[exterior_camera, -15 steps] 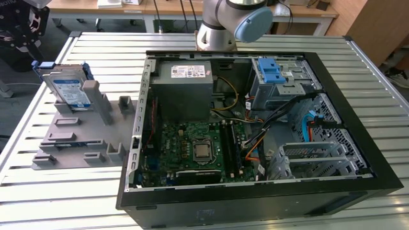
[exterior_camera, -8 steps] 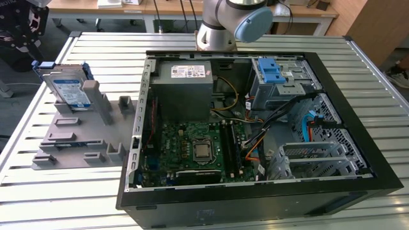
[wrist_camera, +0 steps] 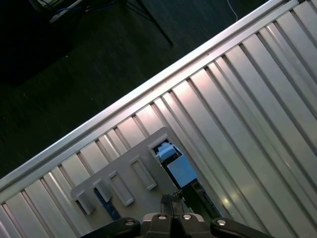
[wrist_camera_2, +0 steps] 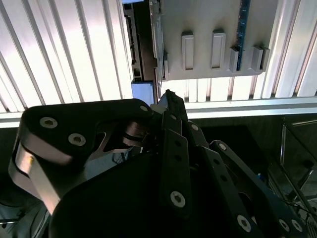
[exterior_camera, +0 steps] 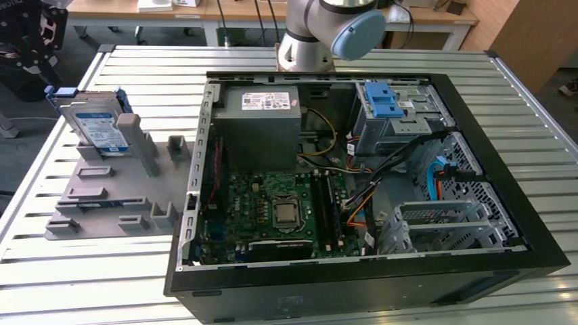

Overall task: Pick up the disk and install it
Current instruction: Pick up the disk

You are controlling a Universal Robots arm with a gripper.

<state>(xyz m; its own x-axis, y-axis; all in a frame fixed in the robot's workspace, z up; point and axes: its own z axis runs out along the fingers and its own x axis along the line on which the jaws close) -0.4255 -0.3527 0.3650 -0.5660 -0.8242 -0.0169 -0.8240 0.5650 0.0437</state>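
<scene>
Our gripper (wrist_camera_2: pixel 168 95) hung above the slatted metal table (exterior_camera: pixel 91 284), and as far as both wrist views showed, its fingers were drawn together with nothing between them. Directly beneath the fingertips, in the first wrist view, sat the blue-framed top edge of the disk (wrist_camera: pixel 174 161), not touching the gripper.

In the exterior view the disk (exterior_camera: pixel 95 122) stood on edge, leaning a little, in a slot of the grey holder (exterior_camera: pixel 108 196), at about ten o'clock from the open computer case (exterior_camera: pixel 532 223) and well apart from it. The drive cage (exterior_camera: pixel 397 115) with its blue latch sat inside the case towards one o'clock, with loose cables (exterior_camera: pixel 397 177) just below it.

We judged the risks as follows. Pressed-together fingers would strike the disk's top edge rather than straddle it. An off-centre descent could catch the holder's posts or tip the leaning disk. The cables near the cage could snag the disk.
</scene>
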